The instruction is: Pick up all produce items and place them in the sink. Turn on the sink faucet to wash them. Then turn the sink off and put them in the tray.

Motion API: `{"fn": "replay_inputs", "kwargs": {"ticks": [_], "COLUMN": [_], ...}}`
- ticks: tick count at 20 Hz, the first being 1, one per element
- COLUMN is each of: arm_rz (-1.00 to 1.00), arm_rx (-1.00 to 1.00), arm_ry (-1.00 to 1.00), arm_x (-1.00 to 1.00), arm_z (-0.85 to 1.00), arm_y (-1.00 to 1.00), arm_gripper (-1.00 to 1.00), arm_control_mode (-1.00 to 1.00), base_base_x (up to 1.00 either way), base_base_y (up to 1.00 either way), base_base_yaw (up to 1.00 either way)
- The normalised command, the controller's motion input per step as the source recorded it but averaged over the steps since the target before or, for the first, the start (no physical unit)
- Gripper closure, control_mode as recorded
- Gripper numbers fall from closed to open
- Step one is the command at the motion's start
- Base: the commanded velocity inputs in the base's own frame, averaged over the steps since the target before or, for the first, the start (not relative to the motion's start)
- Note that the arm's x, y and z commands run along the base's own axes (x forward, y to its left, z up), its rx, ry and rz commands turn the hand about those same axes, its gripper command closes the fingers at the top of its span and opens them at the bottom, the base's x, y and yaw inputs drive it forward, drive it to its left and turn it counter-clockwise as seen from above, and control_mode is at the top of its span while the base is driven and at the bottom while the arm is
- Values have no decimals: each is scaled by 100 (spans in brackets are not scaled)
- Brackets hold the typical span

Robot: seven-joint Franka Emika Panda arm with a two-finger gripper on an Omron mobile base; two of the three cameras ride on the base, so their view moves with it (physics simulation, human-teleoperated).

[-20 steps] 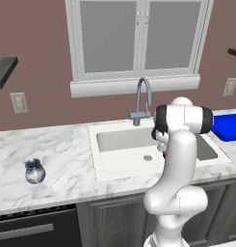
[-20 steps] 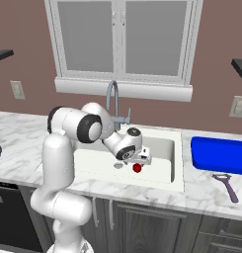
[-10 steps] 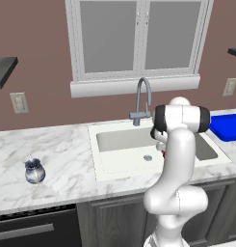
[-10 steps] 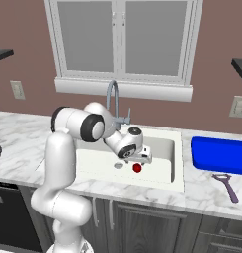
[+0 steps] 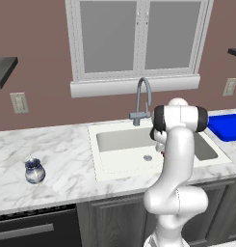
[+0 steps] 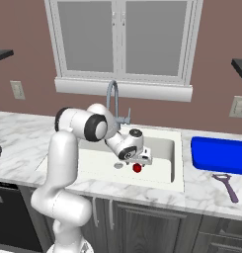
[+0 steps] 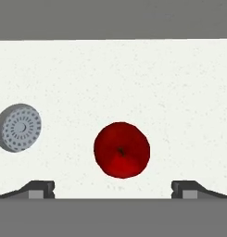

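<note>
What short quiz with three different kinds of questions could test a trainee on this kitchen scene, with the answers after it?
1. True or false: the red fruit lies on the floor of the sink.
2. Multiple choice: the hand is A) shut on the fruit, B) open above the fruit, C) gripping the tap.
3. Short answer: what lies on the counter in front of the blue tray?

Key
1. True; it lies beside the round drain.
2. B; both fingertips stand wide apart, with the fruit between them but untouched.
3. A purple peeler.
</note>
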Motion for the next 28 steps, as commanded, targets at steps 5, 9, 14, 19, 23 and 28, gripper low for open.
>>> {"fn": "replay_inputs", "kwargs": {"ticks": [5,9,14,19,23,28], "arm_rz": [0,0,0,0,0,0], "arm_rx": [0,0,0,0,0,0], "arm_ry": [0,0,0,0,0,0], "arm_x": [2,2,6,5,6,1], "arm_z": [-10,-10,-11,-12,-14,-13], "arm_y": [-5,-3,-1,-1,0,0], "arm_gripper": [-100,-100,-100,-100,-100,-100], "arm_control_mode": [-100,-100,-100,-100,-100,-100], "base_base_x": [0,0,0,0,0,0], "base_base_y": [0,0,0,0,0,0], "base_base_yaw": [0,0,0,0,0,0]}}
